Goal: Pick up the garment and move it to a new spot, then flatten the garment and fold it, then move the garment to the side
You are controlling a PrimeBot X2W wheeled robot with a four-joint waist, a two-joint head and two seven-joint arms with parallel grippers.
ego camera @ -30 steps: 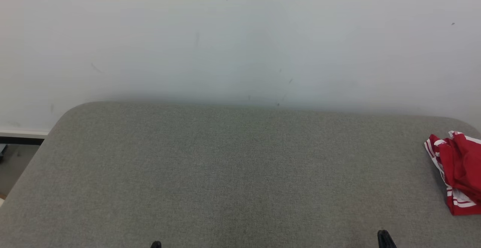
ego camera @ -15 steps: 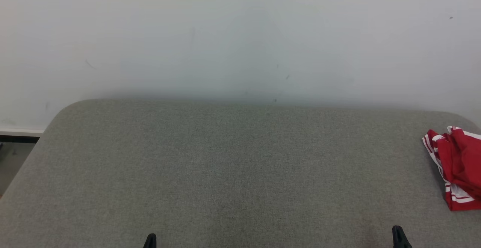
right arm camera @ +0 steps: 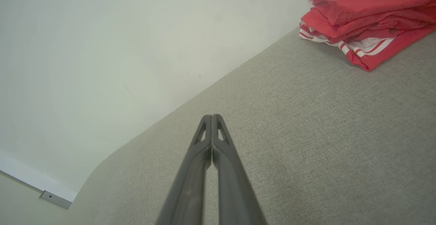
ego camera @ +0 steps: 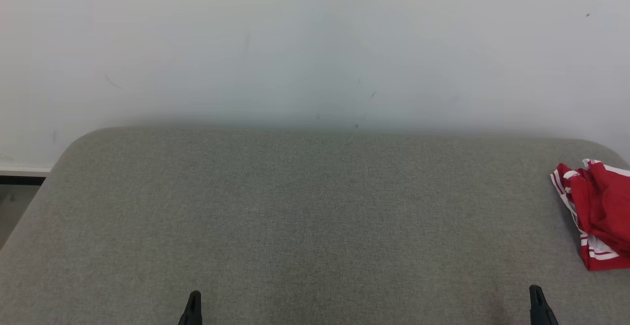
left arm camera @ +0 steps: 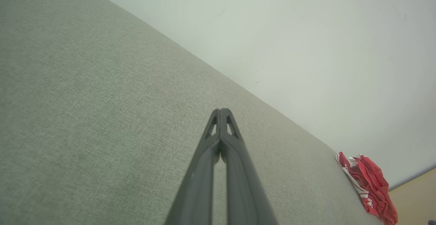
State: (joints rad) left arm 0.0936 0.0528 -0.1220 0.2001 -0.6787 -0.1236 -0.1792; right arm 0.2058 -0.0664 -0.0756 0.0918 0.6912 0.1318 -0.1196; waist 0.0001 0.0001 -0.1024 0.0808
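Observation:
The garment [ego camera: 598,214] is red with white stripes and lies in a folded, rumpled heap at the far right of the grey cushioned surface [ego camera: 315,216]. The same garment [left arm camera: 369,184] appears at the lower right of the left wrist view, and the garment [right arm camera: 368,20] sits at the upper right of the right wrist view. My left gripper [ego camera: 193,305] pokes up at the bottom left, shut and empty, its tips together [left arm camera: 221,110]. At the bottom right my right gripper [ego camera: 537,300] is shut with nothing in it, fingertips touching [right arm camera: 212,116], below the garment.
A pale wall [ego camera: 315,44] rises right behind the cushioned surface. The surface's rounded left corner drops to a strip of floor and baseboard [ego camera: 19,177]. A wide bare stretch of grey fabric lies between the two grippers.
Both grippers have risen further into the head view, and the right one has shifted right. The whole picture has drifted up and left a little, so the camera moved. The garment lies as before.

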